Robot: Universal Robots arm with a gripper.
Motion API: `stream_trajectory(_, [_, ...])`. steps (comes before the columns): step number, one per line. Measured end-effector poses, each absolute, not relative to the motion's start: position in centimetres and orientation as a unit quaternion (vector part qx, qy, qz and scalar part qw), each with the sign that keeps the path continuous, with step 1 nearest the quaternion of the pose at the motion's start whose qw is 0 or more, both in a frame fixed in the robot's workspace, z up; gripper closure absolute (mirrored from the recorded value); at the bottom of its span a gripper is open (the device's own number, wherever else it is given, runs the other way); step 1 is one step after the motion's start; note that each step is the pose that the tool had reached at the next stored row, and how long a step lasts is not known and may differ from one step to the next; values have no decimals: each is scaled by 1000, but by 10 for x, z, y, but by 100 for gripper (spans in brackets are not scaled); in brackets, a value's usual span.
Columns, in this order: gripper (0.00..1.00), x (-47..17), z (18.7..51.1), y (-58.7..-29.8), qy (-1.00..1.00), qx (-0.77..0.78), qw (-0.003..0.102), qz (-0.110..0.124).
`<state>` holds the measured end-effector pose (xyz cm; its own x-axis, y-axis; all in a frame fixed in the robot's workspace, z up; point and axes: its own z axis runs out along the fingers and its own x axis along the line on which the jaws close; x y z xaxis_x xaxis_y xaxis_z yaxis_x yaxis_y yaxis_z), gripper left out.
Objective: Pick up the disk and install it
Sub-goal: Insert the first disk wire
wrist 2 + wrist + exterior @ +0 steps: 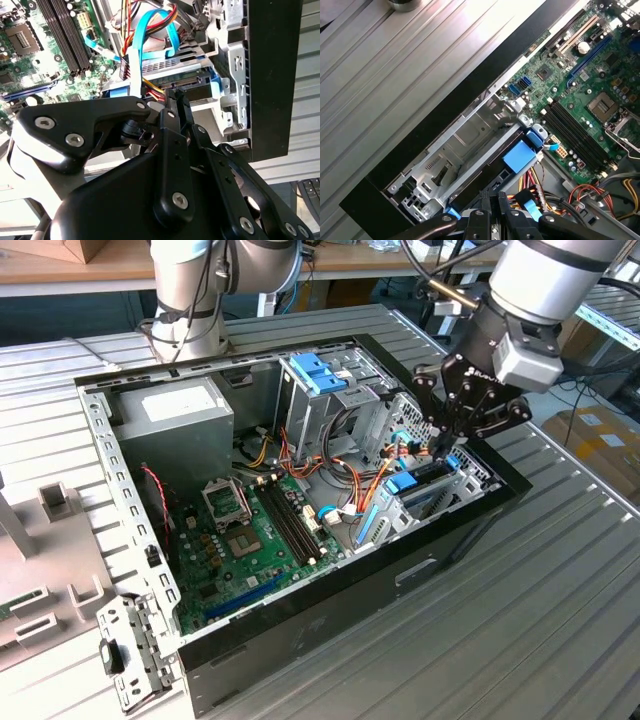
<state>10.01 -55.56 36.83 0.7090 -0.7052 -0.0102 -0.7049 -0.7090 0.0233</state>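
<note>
Open computer case [330,580] lying on a ribbed metal table [560,590], with the side panel removed. The black gripper [447,440] hung over the drive bay at the case's front corner, on the exterior view's right. In both wrist views its fingers [176,107] stood close together with almost no gap between the tips; whether they pinched anything could not be told.

The disk [172,80] sat just below the fingertips, inside the metal drive cage [465,145]. Its dark silvery body was framed by blue rails, and its connector end faced the gripper. A blue tab [520,156] lay on the cage edge near the gripper, seen also in the exterior view [402,483].

A flat blue cable [150,30] curved beyond the disk, away from the gripper, beside a bundle of red, yellow and orange wires [137,7]. The green motherboard [250,540] lay farther from the gripper, toward the case's middle. A grey power supply [175,420] occupied the far corner, well apart from the gripper. A pale-blue ridged latch [313,372] topped the upper drive cage behind the gripper.
</note>
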Motion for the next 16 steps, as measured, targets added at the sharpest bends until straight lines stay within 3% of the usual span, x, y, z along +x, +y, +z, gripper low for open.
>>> stream_trajectory(16, [83, 100, 364, -556, -475, 880, 8, -10])
